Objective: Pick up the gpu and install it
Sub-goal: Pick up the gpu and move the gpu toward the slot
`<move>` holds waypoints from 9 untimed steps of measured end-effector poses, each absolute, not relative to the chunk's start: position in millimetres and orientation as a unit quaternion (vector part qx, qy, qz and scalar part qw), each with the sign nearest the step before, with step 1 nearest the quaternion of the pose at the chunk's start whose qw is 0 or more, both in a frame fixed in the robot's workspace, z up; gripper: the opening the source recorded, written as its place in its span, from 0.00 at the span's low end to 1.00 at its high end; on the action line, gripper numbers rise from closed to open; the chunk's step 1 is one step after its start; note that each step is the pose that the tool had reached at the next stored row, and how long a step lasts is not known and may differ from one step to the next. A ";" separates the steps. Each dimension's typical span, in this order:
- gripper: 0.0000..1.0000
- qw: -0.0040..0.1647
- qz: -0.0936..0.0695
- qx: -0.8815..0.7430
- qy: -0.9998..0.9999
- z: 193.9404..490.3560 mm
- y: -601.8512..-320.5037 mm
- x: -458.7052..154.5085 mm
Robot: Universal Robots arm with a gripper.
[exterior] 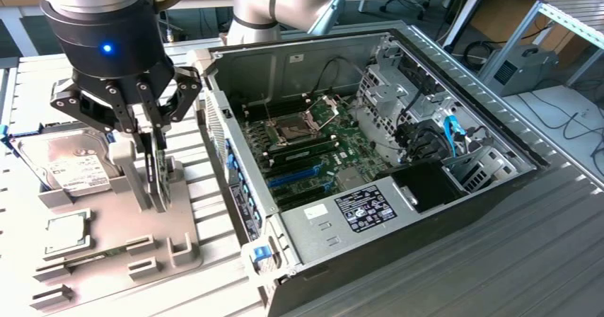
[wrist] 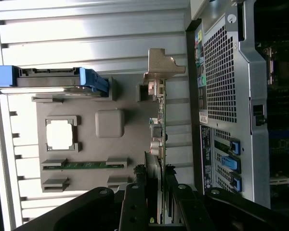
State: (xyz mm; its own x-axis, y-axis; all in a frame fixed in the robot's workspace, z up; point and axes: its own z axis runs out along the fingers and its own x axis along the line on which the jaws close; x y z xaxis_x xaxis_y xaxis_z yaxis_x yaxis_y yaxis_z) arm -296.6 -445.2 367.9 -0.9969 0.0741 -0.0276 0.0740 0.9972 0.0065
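Note:
The gpu [exterior: 158, 184] is a slim dark card standing on edge over the grey parts tray [exterior: 179, 250], at the exterior view's left. My gripper [exterior: 151, 154] reaches down from above, its two black fingers closed on the card's flat sides near one end. In the wrist view the gpu [wrist: 160, 120] runs away from my gripper [wrist: 159, 195], ending in its silver metal bracket [wrist: 161, 67]. I cannot tell whether the card's lower edge still rests in the tray. The open computer case [exterior: 283, 62] lies just beyond the tray, with blue expansion slots [exterior: 293, 179] on its motherboard.
A silver hard drive [exterior: 71, 165] with a white label and a square processor chip [exterior: 66, 228] lie in the tray beside the card. The case's perforated rear panel [wrist: 221, 82] stands close alongside the gpu. Cables and drive cages fill the case's far side [exterior: 425, 126].

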 end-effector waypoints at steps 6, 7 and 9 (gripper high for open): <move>0.26 0.014 0.003 0.037 0.999 370.0 -445.2 -296.6; 0.26 0.014 0.003 0.037 0.999 370.3 -445.1 -296.6; 0.26 0.014 0.003 0.037 0.999 370.7 -445.2 -296.6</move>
State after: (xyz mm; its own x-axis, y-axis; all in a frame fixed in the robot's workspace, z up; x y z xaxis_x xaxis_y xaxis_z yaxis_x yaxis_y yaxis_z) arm -296.6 -445.2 370.7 -0.9969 0.0741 -0.0277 0.0739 0.9972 0.0066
